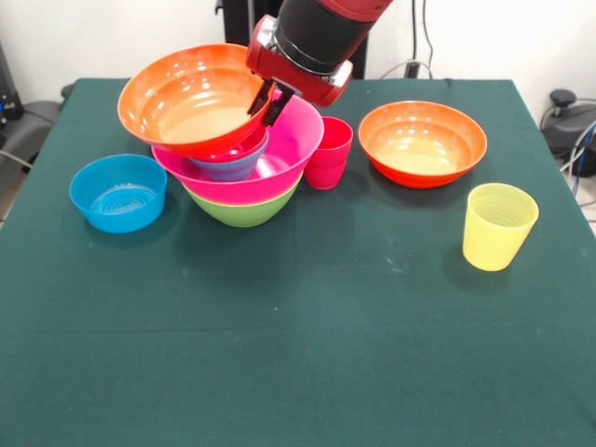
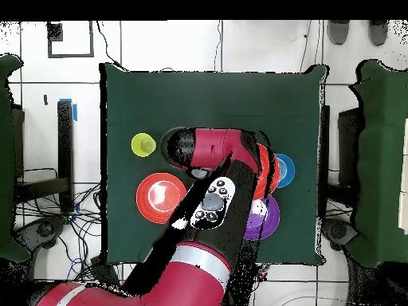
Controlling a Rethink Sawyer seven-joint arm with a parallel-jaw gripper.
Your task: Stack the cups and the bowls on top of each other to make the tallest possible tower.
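The tower stands left of centre: a green bowl (image 1: 244,209) at the bottom, the big pink bowl (image 1: 284,154) in it, and a small blue bowl (image 1: 231,165) inside that. A wide orange bowl (image 1: 186,101) sits tilted on top. My gripper (image 1: 266,101) is shut on this bowl's right rim, one finger inside and one outside. The red cup (image 1: 328,153) stands upright, touching the pink bowl's right side. The yellow cup (image 1: 499,226) stands alone at the right and also shows in the overhead view (image 2: 143,144). In the overhead view the arm hides part of the tower.
A second wide orange bowl (image 1: 422,142) sits at the back right and also shows in the overhead view (image 2: 161,197). A blue bowl (image 1: 118,192) sits left of the tower, in the overhead view (image 2: 284,170) at the right. A purple rim (image 2: 261,221) shows beside the arm.
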